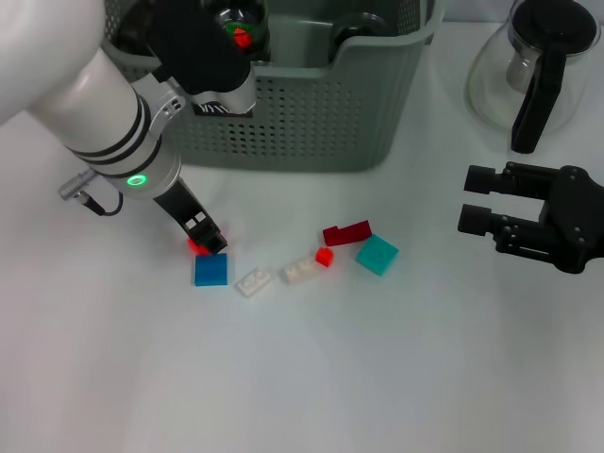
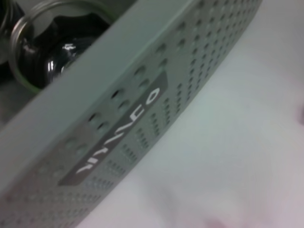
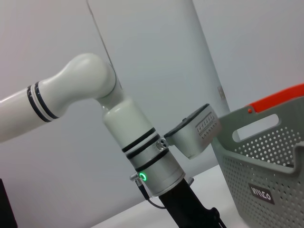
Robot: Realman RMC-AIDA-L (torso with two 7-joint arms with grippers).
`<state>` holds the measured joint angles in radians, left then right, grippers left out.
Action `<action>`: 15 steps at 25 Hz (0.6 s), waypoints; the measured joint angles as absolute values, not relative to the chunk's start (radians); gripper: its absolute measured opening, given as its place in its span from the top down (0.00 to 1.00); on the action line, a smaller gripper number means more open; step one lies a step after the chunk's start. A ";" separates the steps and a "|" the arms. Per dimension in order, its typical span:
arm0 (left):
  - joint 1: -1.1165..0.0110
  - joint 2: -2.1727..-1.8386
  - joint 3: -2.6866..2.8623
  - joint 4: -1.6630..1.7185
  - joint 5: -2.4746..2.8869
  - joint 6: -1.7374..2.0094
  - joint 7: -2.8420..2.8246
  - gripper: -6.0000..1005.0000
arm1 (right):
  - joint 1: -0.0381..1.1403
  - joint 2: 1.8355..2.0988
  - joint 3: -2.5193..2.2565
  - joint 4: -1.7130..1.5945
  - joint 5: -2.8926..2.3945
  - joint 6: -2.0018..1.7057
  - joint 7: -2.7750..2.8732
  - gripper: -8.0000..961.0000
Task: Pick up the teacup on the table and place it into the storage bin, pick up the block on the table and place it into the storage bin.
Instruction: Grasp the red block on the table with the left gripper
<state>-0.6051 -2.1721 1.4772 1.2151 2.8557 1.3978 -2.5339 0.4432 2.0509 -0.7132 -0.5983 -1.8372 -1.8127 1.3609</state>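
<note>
A small red block (image 1: 198, 245) lies on the white desk (image 1: 302, 377) just behind a blue block (image 1: 211, 270), with the left hand (image 1: 206, 236) lowered onto it, its dark fingertips pressed close around it. Further along lie two white blocks (image 1: 253, 282), a tiny red block (image 1: 324, 256), a dark red block (image 1: 346, 232) and a teal block (image 1: 377, 255). Behind them stands the storage bin (image 1: 311, 123), holding a teacup (image 2: 52, 42), and the right hand (image 1: 481, 219) hovers spread, near a glass teapot (image 1: 533, 71).
</note>
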 joint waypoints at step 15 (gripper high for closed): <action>-0.609 -2.168 1.486 1.200 2.856 1.415 -2.536 0.41 | 0.440 2.051 -0.713 -0.598 -1.837 -1.814 1.363 0.36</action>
<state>-0.6088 -2.1685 1.4857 1.1997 2.8563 1.4149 -2.5357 0.4403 2.0508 -0.7132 -0.5983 -1.8368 -1.8139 1.3632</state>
